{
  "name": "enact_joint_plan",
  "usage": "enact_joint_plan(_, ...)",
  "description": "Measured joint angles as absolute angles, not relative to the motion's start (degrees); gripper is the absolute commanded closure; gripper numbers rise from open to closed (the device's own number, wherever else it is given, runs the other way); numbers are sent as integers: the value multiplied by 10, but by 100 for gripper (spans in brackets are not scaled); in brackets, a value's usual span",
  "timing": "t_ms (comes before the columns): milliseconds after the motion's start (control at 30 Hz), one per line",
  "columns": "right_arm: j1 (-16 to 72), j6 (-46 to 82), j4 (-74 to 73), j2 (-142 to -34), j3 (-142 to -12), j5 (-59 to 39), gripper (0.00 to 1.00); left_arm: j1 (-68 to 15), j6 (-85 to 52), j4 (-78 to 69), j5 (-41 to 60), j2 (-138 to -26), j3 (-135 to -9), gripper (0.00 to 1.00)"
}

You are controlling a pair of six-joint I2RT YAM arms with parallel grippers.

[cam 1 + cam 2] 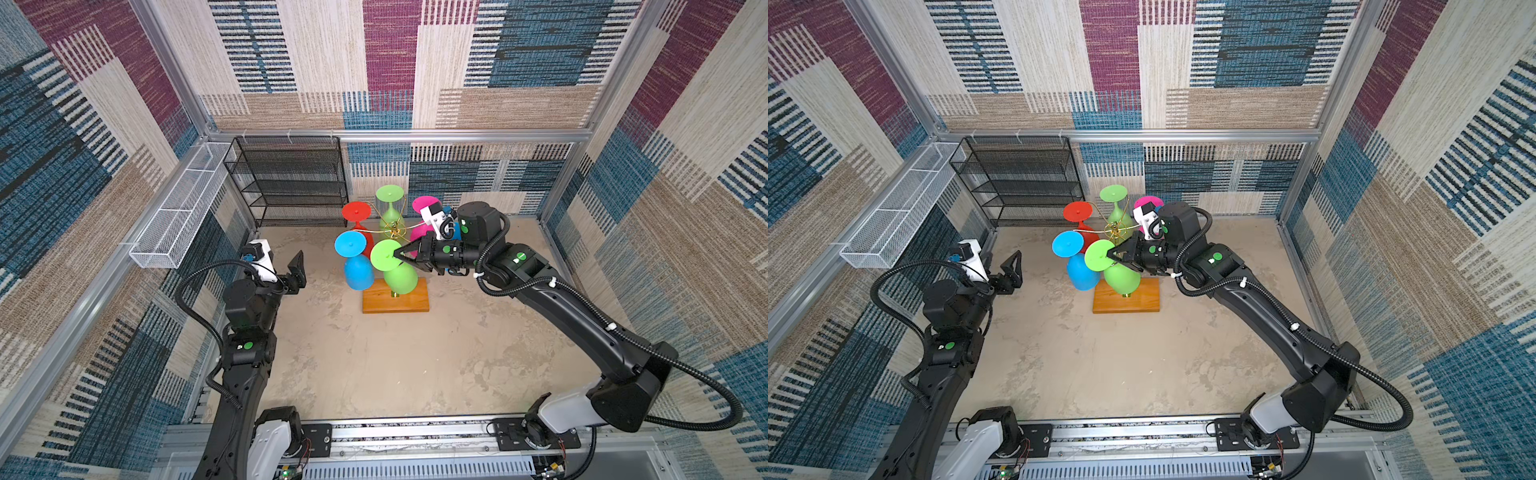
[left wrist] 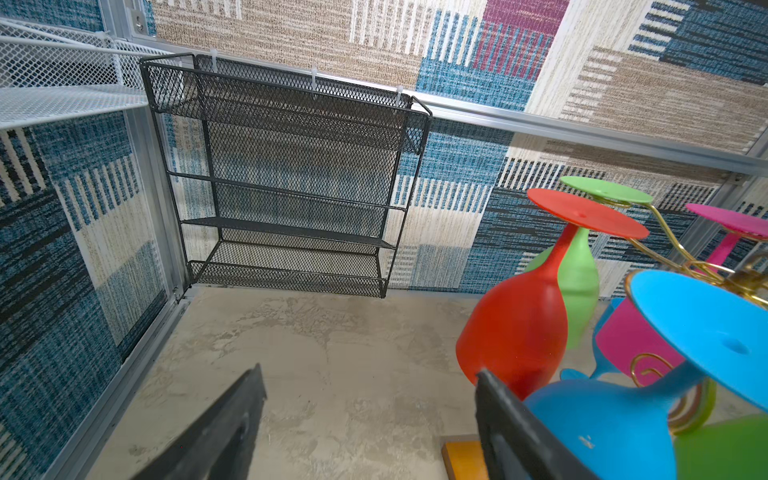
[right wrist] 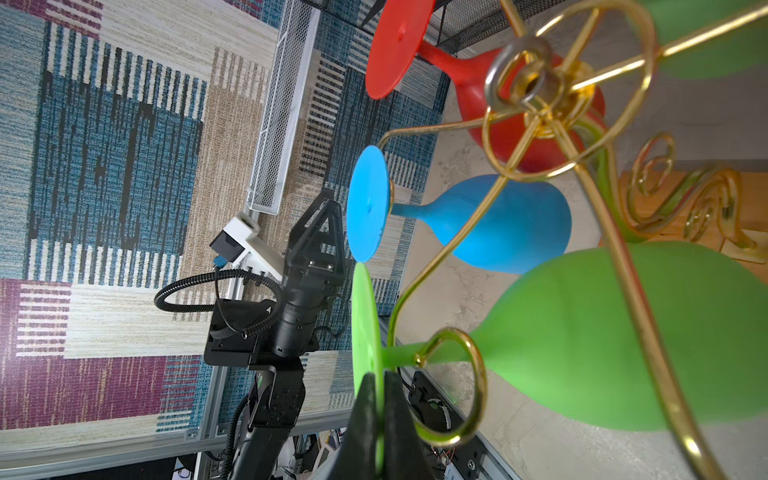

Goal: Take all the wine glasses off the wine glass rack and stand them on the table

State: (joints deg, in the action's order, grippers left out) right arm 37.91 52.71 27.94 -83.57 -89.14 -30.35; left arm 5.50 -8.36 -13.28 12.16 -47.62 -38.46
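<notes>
A: Item 1, location?
B: Green wine glass point(image 1: 401, 279), hanging bowl-down on the near scroll arm of the wine glass rack point(image 1: 409, 304). The stem is threaded in the curl, with the flat foot uppermost. The rack stands mid-surface point(image 1: 374, 365).
A: Handling?
B: Matte, opaque, rubbery-looking; judged light and not brittle. The foot disc is thin and may flex, so a rim grip could slip. The stem looks stiffer, but wire crowds it.
A: Pincers?
B: Right pincer point(image 3: 376, 378): clamped on the foot's edge. Left pincer point(image 1: 297, 270): apart, empty, near the blue glass point(image 1: 358, 272).
A: Rack make?
B: Thin gold wire, 1 post, curled arms, rectangular orange-brown wooden base. It probably tips easily if the stem snags.
</notes>
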Motion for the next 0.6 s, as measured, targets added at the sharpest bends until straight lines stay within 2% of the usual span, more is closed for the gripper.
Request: enact_joint_plan(600, 379, 586, 209, -815, -841, -280, 100, 55, -84, -133, 122, -479, -384, 18)
